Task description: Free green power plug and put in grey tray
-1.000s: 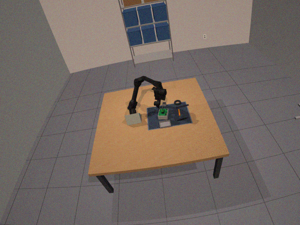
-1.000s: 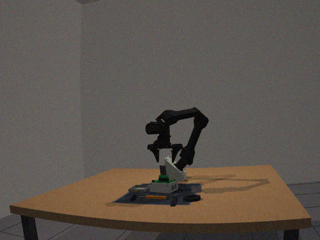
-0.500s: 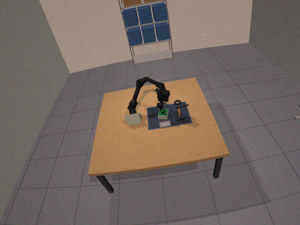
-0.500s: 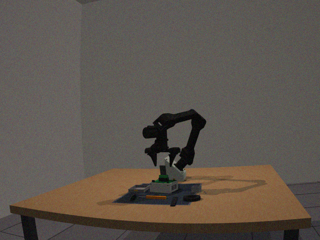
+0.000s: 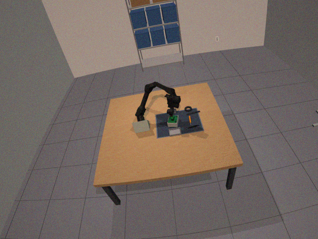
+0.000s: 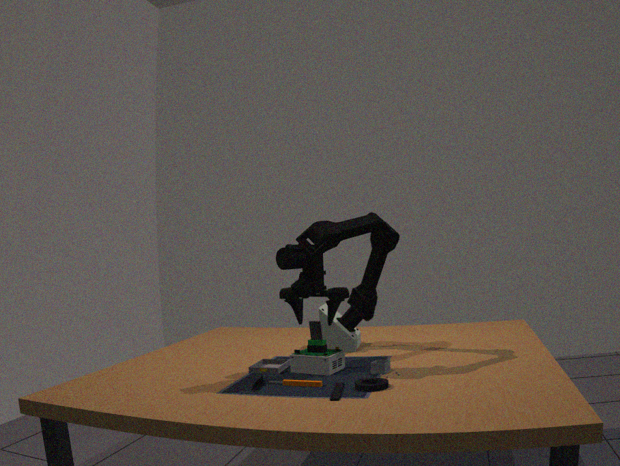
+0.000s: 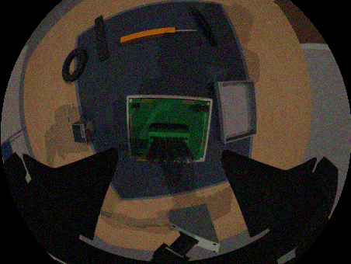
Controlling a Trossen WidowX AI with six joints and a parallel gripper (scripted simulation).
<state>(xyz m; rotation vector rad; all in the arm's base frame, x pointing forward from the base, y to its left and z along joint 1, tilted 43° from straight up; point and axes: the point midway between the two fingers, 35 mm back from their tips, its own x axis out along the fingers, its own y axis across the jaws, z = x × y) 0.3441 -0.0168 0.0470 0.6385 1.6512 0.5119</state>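
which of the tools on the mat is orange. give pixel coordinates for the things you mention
The screwdriver [image 5: 189,119] [image 6: 302,382] [image 7: 148,35] with the thin metal shaft; the two long tools either side of it are black

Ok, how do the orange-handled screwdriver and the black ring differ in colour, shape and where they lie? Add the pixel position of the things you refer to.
The screwdriver [image 5: 189,119] [image 6: 302,382] [image 7: 147,35] has an orange handle; the ring [image 5: 188,108] [image 6: 371,388] [image 7: 64,69] is all black. The screwdriver is long and straight with a thin shaft, the ring round with an open middle. The screwdriver lies wholly on the dark mat [image 5: 163,132] [image 6: 300,392] [image 7: 175,70], while the ring sits across its edge. Both lie flat.
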